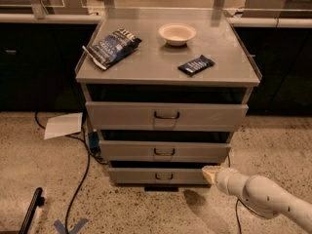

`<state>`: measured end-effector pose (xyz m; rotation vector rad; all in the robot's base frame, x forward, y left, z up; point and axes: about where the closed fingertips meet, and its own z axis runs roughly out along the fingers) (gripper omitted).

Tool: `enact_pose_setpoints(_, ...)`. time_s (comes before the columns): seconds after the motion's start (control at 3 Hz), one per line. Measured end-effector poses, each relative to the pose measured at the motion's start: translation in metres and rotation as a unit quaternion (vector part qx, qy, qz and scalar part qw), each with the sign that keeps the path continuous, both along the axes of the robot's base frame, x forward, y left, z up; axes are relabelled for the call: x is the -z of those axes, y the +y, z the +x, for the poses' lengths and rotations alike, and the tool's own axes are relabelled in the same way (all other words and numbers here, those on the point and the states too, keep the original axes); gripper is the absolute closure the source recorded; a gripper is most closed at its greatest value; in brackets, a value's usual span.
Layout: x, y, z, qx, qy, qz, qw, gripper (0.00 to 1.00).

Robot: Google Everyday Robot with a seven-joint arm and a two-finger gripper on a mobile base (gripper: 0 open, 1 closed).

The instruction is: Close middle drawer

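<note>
Middle drawer: the grey front (131,151) with its small dark loop handle (164,152) sits at the centre of the frame, under the taller top drawer (122,116) and above the bottom drawer (131,176)
Drawer state: a dark band runs above its front, so I judge it stands slightly out of the bench (156,62) and is not yet shut
Gripper: the pale tip (210,172) is right of centre in the lower part of the frame, at the right end of the bottom drawer's front and just below the middle drawer's lower right corner
Grip state: cannot tell whether it is clenched or released; it is grasping nothing that shows
Step in hand: moving the gripper away from the middle front, as I read it
Doing it well: move slowly and keep the tip clear of the drawer fronts
Risk: the gripper could knock a drawer front
Hard to make out: whether the tip touches the bottom front, and how far the middle drawer stands out
Cut off: the arm (273,201) leaves the frame at the lower right; the base is out of view
</note>
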<state>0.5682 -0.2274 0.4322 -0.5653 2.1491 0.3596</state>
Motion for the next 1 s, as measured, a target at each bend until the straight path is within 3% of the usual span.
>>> enact_pose_setpoints(1.0,0.0000,0.0001,0.0000,0.000,0.000,0.000,1.0000,0.11)
